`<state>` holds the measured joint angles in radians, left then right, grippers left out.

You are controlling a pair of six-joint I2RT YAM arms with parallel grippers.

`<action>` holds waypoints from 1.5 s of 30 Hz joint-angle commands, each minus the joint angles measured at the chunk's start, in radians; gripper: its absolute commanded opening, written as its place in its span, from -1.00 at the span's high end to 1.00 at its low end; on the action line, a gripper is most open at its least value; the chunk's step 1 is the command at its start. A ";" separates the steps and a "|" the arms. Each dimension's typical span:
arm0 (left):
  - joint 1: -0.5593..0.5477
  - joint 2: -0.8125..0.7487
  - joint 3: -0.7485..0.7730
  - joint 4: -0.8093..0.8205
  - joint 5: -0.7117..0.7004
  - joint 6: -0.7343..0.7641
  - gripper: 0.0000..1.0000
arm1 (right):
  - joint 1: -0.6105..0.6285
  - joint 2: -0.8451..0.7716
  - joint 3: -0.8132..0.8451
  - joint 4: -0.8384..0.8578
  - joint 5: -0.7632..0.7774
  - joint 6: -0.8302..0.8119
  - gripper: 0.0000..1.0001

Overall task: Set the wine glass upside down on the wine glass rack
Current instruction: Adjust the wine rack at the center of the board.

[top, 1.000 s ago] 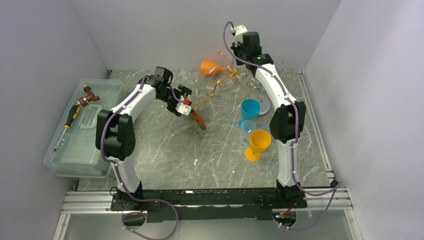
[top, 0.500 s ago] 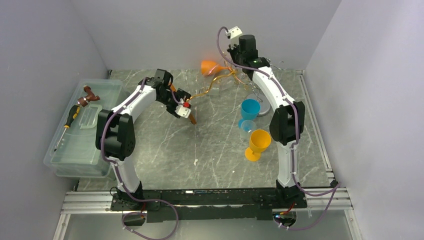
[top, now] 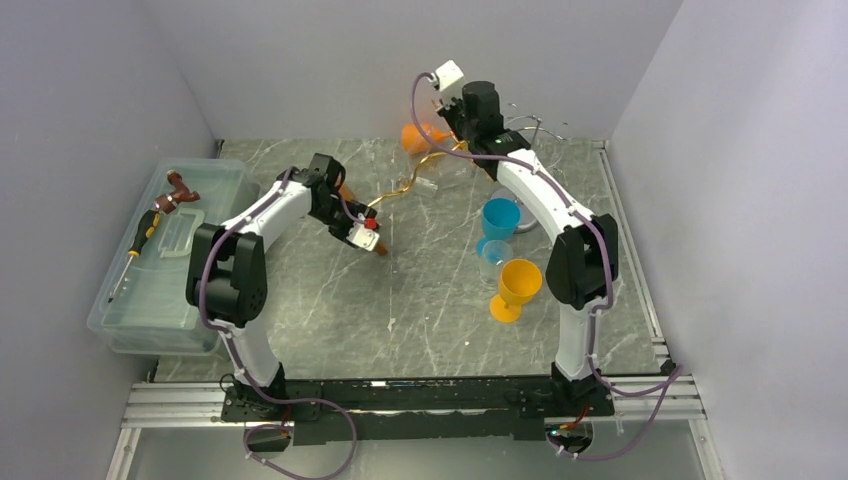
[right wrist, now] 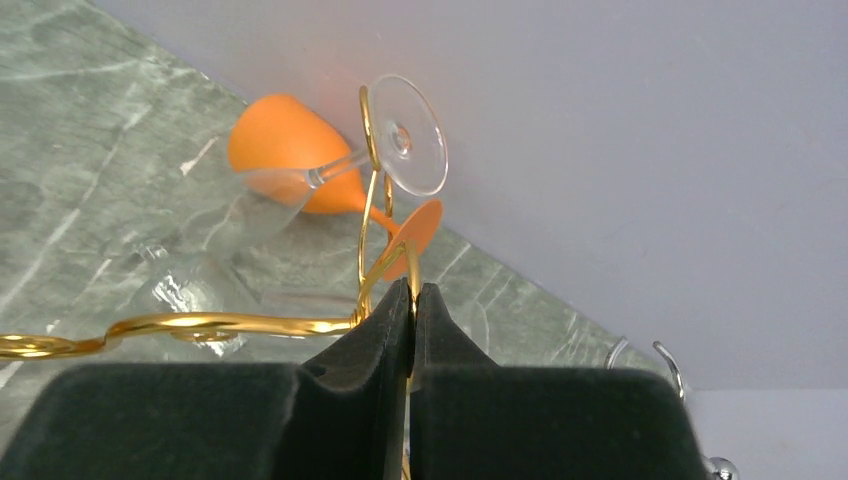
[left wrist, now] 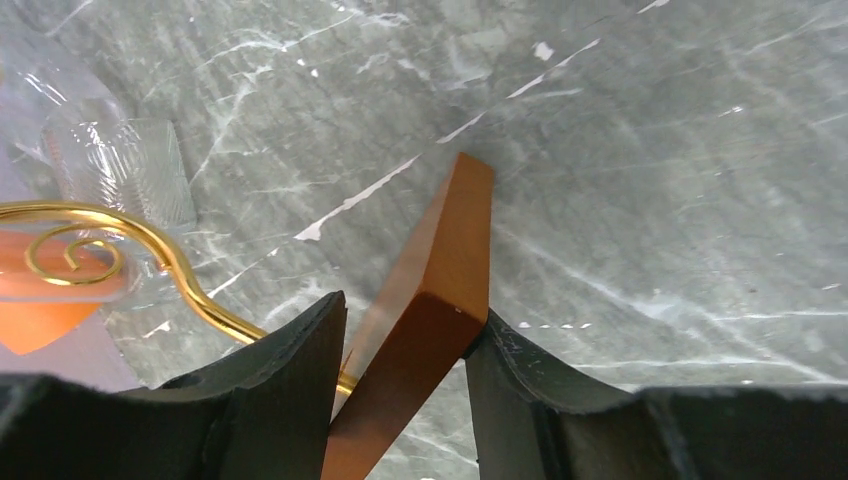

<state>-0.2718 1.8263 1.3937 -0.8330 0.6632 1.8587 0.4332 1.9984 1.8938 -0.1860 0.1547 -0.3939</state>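
Observation:
The wine glass rack lies tipped over, a gold wire frame [top: 400, 190] on a brown wooden base [left wrist: 440, 270]. My left gripper [left wrist: 405, 330] is closing on that base, one finger on each side. At the back, my right gripper [right wrist: 412, 295] is shut on the gold wire [right wrist: 230, 323]. An orange wine glass [right wrist: 285, 145] and a clear wine glass [right wrist: 405, 135] hang in the wire near the back wall. A blue glass [top: 499, 220], a clear glass [top: 495, 258] and an orange glass [top: 518, 285] stand on the table to the right.
A clear plastic bin [top: 130, 320] with a screwdriver [top: 140, 245] sits along the left edge. Silver wire hooks [top: 530, 122] show at the back right, behind the right arm. Walls close in the back and both sides.
My left gripper has begun to close on the wooden base. The right arm has risen a little and turned with the gold wire, tilting the rack.

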 commanded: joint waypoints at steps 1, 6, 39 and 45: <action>-0.032 -0.066 -0.036 -0.114 0.117 -0.035 0.03 | 0.087 -0.079 0.011 0.088 -0.045 -0.051 1.00; -0.043 -0.105 -0.096 -0.119 0.128 -0.072 0.10 | 0.162 -0.099 -0.006 0.095 -0.029 -0.089 1.00; -0.077 -0.265 -0.468 0.048 0.122 -0.183 0.18 | 0.659 -0.188 -0.220 0.114 0.097 -0.214 1.00; -0.091 -0.288 -0.527 0.141 0.113 -0.244 0.19 | 0.728 -0.179 -0.250 0.100 0.079 -0.189 1.00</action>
<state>-0.3500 1.5311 0.8848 -0.7044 0.7120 1.8072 1.0000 1.7985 1.7123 0.0853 0.4034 -0.7258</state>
